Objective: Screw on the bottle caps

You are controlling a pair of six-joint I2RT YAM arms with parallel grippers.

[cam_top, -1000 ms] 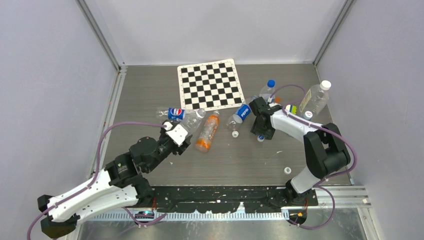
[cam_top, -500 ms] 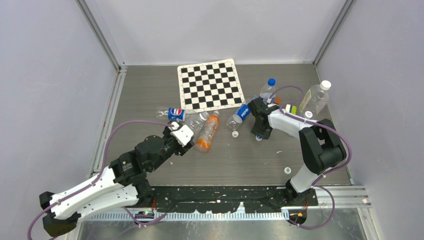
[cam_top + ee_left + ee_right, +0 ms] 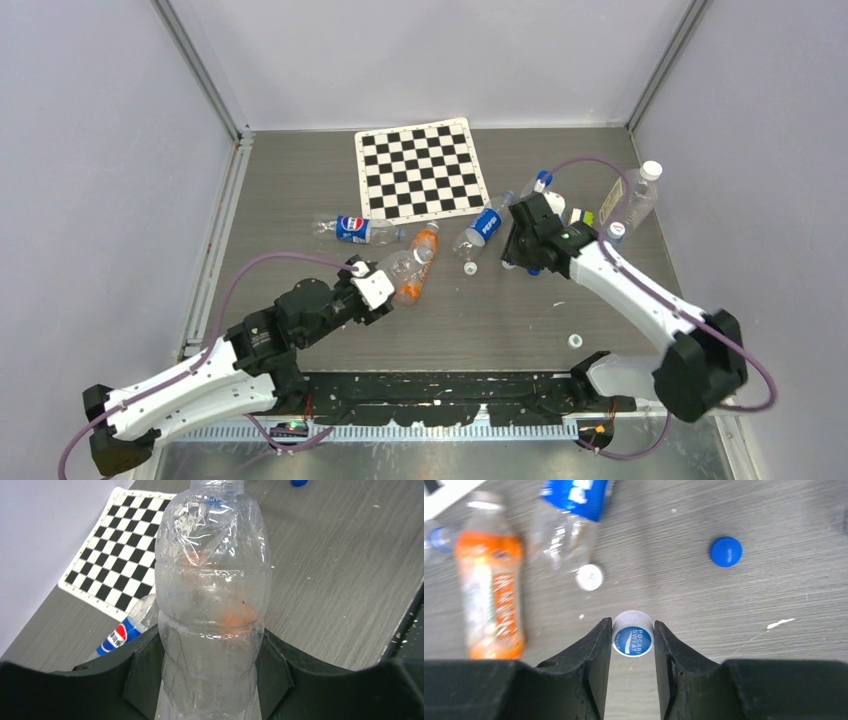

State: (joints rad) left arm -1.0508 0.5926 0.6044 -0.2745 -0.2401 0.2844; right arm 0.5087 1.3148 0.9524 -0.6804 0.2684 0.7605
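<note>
My left gripper (image 3: 210, 680) is shut on the lower body of a clear, crumpled, uncapped bottle (image 3: 212, 580), and its neck points away from me. In the top view this left gripper (image 3: 372, 287) holds that bottle (image 3: 400, 268) over the orange bottle (image 3: 422, 250). Between the jaws of my right gripper (image 3: 633, 636) sits a white cap with a blue printed top (image 3: 633, 639), held above the table. From above, the right gripper (image 3: 520, 258) hangs just right of a blue-labelled bottle (image 3: 480, 228). A loose blue cap (image 3: 726, 551) and a white cap (image 3: 589, 577) lie below it.
A checkerboard mat (image 3: 420, 170) lies at the back. A Pepsi bottle (image 3: 350, 228) lies to the left. A blue-capped bottle (image 3: 538, 182) and a white-capped bottle (image 3: 630, 200) are at the back right. Another white cap (image 3: 575, 340) lies near the front right.
My right gripper has closed on the white cap and risen while its arm swung outward. The left arm has carried the clear bottle rightward, over the orange bottle.
</note>
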